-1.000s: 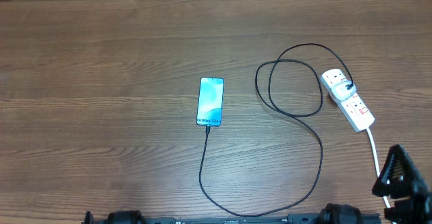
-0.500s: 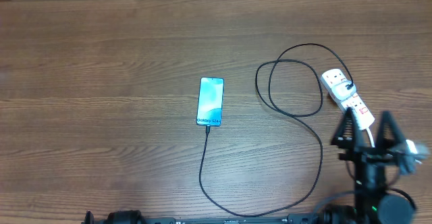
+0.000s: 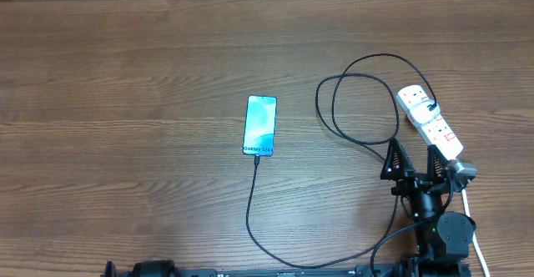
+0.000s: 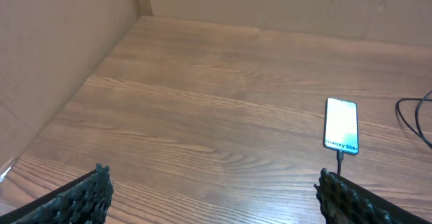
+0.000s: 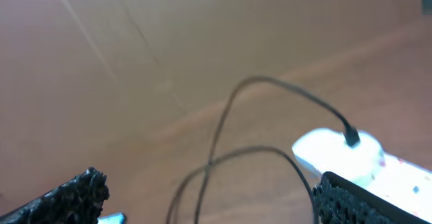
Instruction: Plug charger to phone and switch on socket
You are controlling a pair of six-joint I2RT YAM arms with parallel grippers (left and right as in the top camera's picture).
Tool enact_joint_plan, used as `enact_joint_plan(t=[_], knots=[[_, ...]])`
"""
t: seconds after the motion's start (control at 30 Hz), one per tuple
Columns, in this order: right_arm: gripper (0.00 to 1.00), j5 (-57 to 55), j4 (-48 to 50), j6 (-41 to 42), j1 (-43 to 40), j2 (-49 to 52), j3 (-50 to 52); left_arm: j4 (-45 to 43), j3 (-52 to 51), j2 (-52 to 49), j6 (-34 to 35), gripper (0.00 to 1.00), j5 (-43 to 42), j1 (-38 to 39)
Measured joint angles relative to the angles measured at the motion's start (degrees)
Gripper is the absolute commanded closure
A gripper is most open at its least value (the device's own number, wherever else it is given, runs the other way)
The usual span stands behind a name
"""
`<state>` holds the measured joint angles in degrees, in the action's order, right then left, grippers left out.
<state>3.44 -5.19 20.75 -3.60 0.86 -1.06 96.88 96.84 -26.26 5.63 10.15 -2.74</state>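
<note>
Lit phone (image 3: pixel 260 125) lying flat, black charger (image 3: pixel 248 214) plugged in, looped to white socket (image 3: pixel 430 123)

Soft, even light covers the table (image 3: pixel 125 77), shadows faint. The right wrist view is blurred, its socket (image 5: pixel 322 154) glaring white.

It looked like a robotics test setup in a lab, not a home or an ordinary office. The desk (image 3: pixel 125 77) was a broad wood-grain surface, boxed in along the far edge and the left side by plain brown cardboard walls (image 4: pixel 61 55), the kind of makeshift screen put up around a rig. A black robot arm (image 3: pixel 440 227) stood at the near edge, its two-fingered tool (image 3: pixel 412 146) reaching over the wood. A few props lay spread out as if staged: a phone (image 3: pixel 260 125) with its model name lit on the screen, a thin black cable (image 3: pixel 249 214) and a white power strip (image 3: pixel 430 123).
</note>
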Motion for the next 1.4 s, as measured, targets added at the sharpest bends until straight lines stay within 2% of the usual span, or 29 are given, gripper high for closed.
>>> enact_joint_plan(t=[1.17,1.3,1.4], knots=[[0.00,-1.33,0.09,-2.58,0.07,-0.02,0.00,-0.07,-0.02,0.00,0.68,0.00,-0.63,0.00],[0.00,-1.33,0.11,-2.60,0.07,-0.02,0.00,-4.92,-2.84,0.68,2.43,0.00,-3.19,-0.02],[0.00,-1.36,0.09,-2.62,0.20,-0.02,0.00,-12.35,-10.73,3.13,3.02,0.00,-4.68,-0.02]])
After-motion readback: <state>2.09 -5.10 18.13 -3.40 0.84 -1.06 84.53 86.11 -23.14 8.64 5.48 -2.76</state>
